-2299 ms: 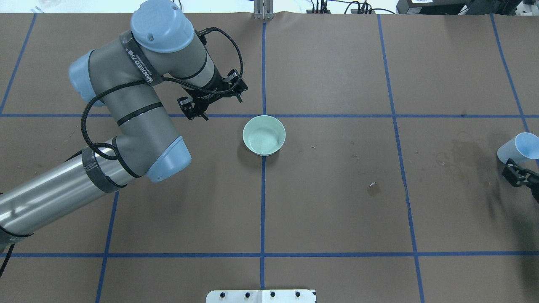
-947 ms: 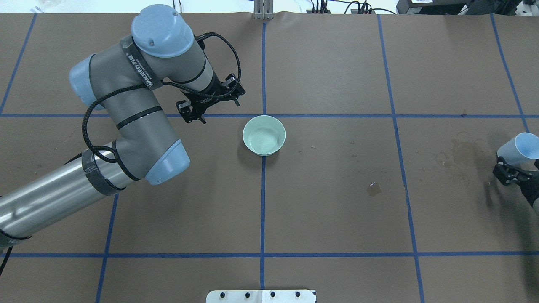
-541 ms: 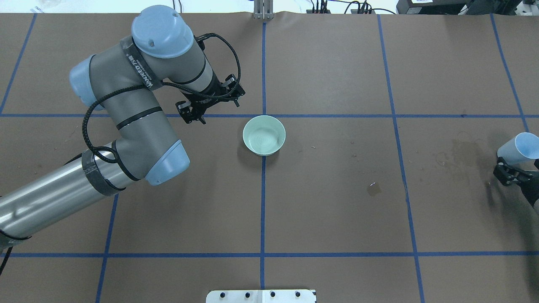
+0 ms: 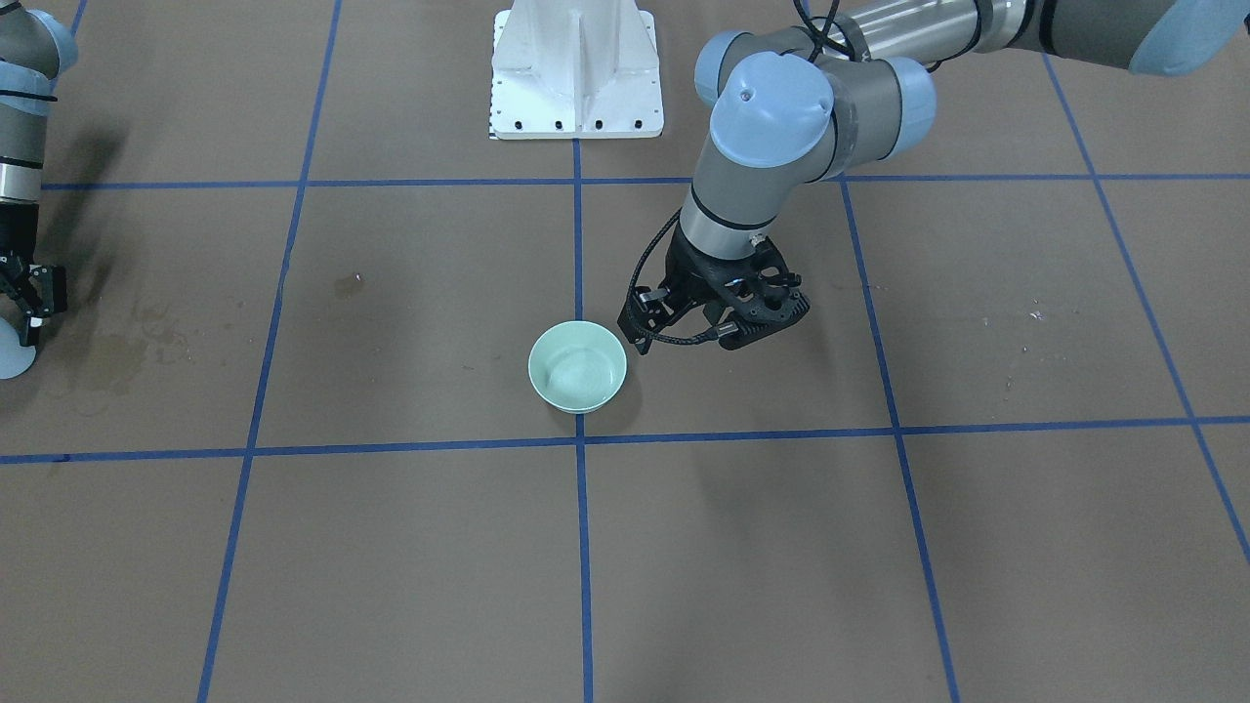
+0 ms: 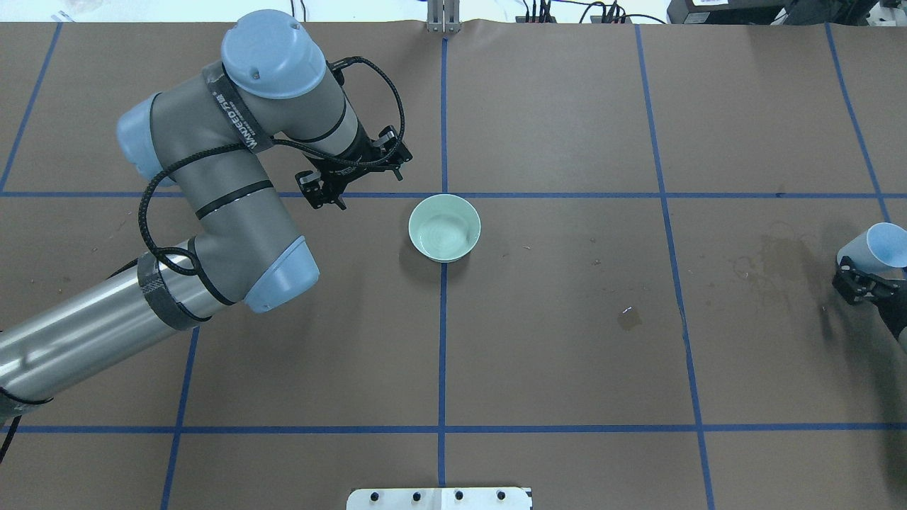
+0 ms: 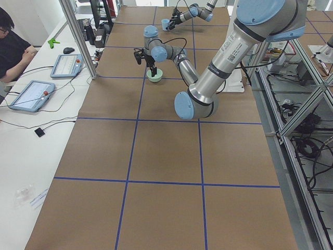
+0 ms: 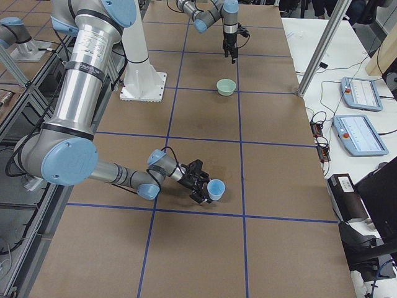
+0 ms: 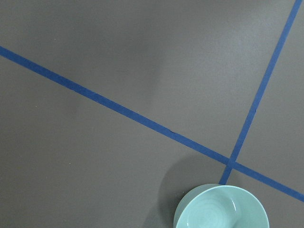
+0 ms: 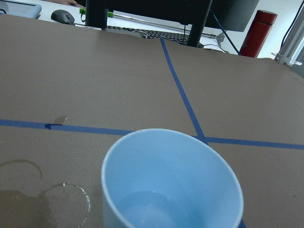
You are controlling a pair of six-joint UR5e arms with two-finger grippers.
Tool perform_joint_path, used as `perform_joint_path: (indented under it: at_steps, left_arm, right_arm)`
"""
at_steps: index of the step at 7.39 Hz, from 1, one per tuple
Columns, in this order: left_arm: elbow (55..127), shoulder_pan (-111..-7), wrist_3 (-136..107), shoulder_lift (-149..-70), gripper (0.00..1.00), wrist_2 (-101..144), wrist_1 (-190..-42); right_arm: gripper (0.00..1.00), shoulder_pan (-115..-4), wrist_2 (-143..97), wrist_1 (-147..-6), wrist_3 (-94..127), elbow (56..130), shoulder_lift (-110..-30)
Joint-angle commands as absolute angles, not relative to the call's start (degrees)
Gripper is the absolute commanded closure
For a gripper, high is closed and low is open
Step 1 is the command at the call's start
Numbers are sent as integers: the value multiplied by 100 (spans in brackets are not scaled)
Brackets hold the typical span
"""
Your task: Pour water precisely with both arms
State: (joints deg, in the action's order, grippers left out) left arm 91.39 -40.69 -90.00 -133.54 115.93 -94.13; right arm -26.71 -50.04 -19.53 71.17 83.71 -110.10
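Observation:
A light-blue cup is at the table's far right, and my right gripper is open at its lower part. The cup stands upright on the table, as the exterior right view shows. In the right wrist view the cup holds a little clear water at its bottom. A pale green bowl stands at the table's middle. My left gripper hangs open and empty just left of and behind the bowl, which also shows in the front view and the left wrist view.
Wet stains darken the brown paper near the cup, with a ring mark beside it. A small puddle lies right of the middle. Blue tape lines cross the table. The white pedestal stands at the robot's side.
My right gripper has moved in closer to the cup. My left gripper shifted slightly left and away from the bowl, then held still. The bowl has not moved.

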Motion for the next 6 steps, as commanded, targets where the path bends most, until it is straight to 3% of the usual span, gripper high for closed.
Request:
perform_joint_path:
  at_steps: [1, 2, 3, 5, 6]
  left_arm:
    - [9114, -4069, -9000, -13351, 0, 11593, -9413]
    - [9114, -4069, -9000, -13351, 0, 11593, -9422]
    - [9106, -4069, -8991, -13359, 0, 11593, -9422]
    - [9114, -4069, -9000, -13359, 0, 11593, -9422]
    - [9114, -4069, -9000, -13359, 0, 11593, -9422]
  right_arm:
    - [2, -2873, -5010, -1942, 6831, 8253, -10777]
    - [2, -2900, -5010, -1934, 6820, 8236, -10749]
    - [9, -2935, -5018, -1934, 6838, 8235, -10749]
    - [97, -3102, -5062, -1925, 6847, 8235, -10688]
    - [100, -3259, -5228, -1855, 6777, 8288, -10679]
